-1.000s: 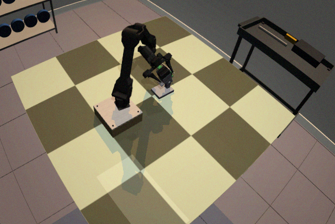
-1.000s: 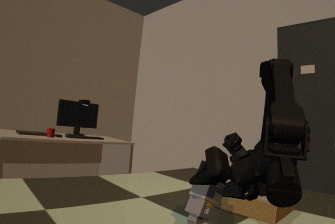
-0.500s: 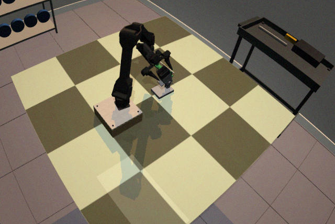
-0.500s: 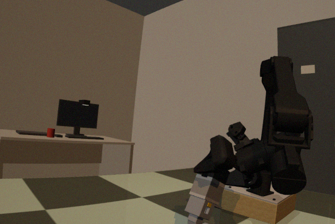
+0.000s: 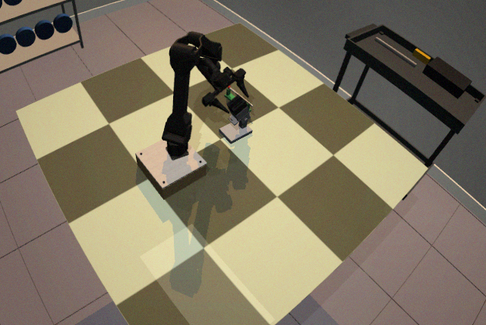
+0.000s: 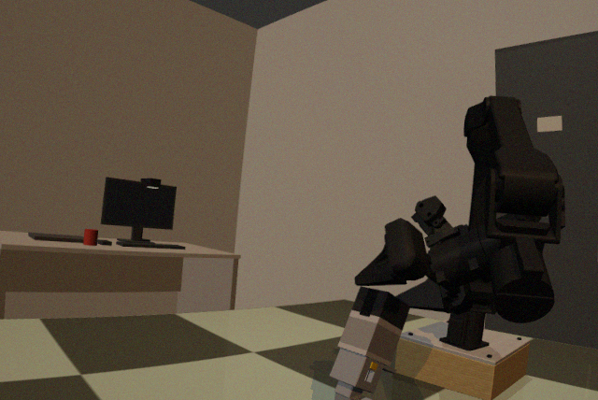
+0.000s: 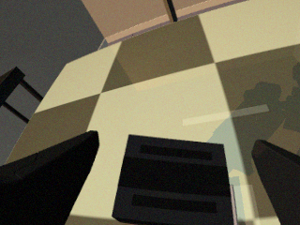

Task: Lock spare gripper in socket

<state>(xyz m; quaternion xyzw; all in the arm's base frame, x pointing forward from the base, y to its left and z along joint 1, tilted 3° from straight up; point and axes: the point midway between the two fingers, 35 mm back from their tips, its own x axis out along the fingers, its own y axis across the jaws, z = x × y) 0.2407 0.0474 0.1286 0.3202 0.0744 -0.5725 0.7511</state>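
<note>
Top view: end effector [image 5: 237, 104] [image 6: 378, 290] [image 7: 176, 142] spread wide, nothing held, tips near spare gripper [image 5: 238, 107] [image 6: 371, 337] [image 7: 176, 142]. Spare looks docked on mount [image 5: 235, 133] [image 6: 348, 367]. Pale strip by green part [image 5: 229, 96], likely spare gripper's top.

Exterior: spare tilted above socket, apparently seated; pin insertion left.

Wrist: spare's block between open fingers, gaps both sides; contact seems absent.

From here I count seven blue discs [image 5: 43, 29], one red mug [image 6: 90, 236], one monitor [image 6: 137, 203] and one door [image 6: 546, 183].
</note>
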